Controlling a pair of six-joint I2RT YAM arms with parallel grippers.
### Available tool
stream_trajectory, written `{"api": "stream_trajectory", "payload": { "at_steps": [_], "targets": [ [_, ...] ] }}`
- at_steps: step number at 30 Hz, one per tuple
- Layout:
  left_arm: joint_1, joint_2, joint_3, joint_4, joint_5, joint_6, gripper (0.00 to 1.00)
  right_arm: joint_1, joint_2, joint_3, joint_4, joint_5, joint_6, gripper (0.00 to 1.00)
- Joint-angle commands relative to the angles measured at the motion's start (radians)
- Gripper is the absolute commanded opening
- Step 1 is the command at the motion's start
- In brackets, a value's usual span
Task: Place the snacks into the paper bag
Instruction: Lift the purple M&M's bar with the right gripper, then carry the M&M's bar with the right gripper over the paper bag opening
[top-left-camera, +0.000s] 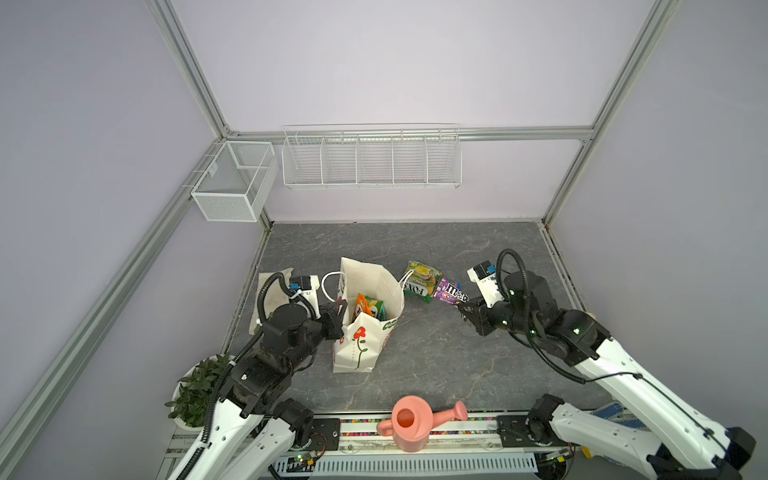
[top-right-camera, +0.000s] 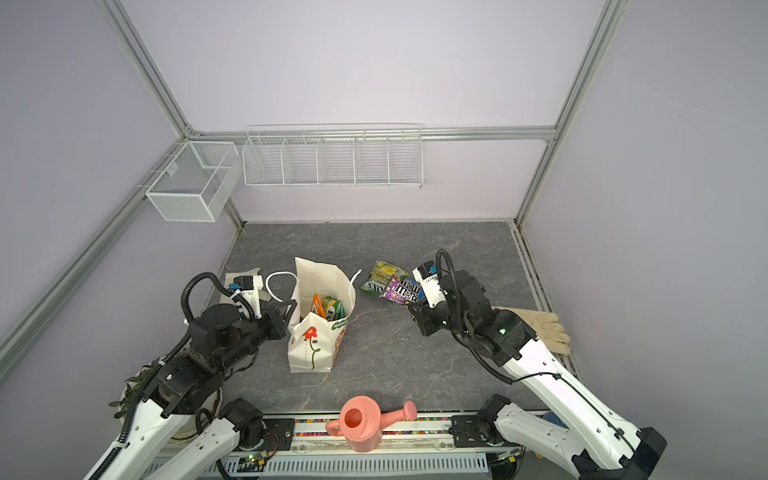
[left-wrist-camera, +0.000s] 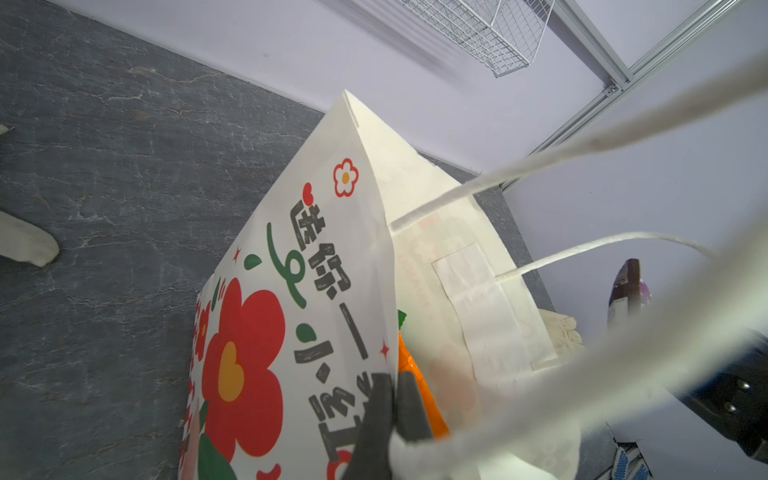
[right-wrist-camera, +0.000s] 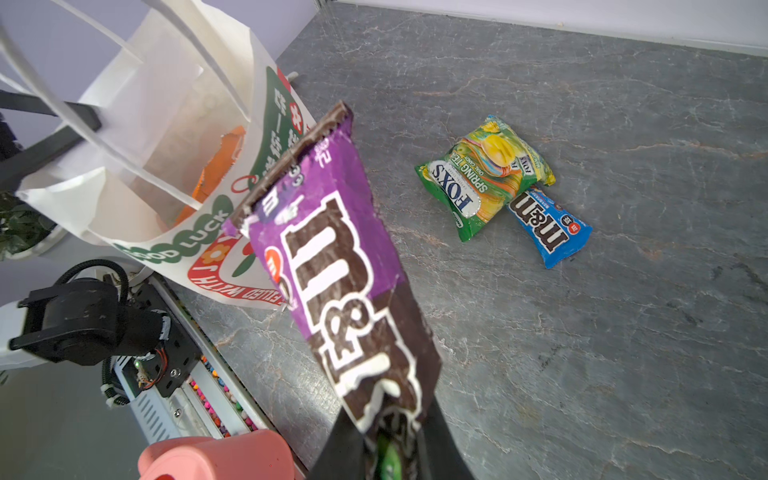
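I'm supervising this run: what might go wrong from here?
The right gripper pinches the purple M&M's pack by one end only; it may swing or slip. A cord handle loops at the bag mouth and may snag it. The left gripper holds just the rim; a bump may crumple it.

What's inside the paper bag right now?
An orange packet and a green packet stand on end inside the paper bag. Anything lower down or behind them is hidden by the bag's walls.
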Motion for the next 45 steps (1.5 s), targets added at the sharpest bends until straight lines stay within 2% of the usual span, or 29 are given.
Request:
{"api": "stream_trajectory", "payload": {
  "at_steps": [1,26,33,45],
  "targets": [
    [-0.001,0.000,0.007,-0.023,0.016,-0.005,0.00,0.011,-0.008,0.031,0.008,-0.027,-0.023,0.15],
    [-0.001,-0.008,0.000,-0.028,0.014,-0.010,0.00,0.050,0.010,0.119,0.034,-0.062,-0.026,0.12],
    [-0.001,-0.009,-0.006,-0.023,0.018,-0.015,0.00,0.083,0.043,0.154,0.053,-0.108,-0.015,0.11],
    [-0.001,-0.020,-0.012,-0.028,0.017,-0.016,0.00,0.165,0.133,0.212,0.093,-0.115,-0.006,0.10]
  ]
}}
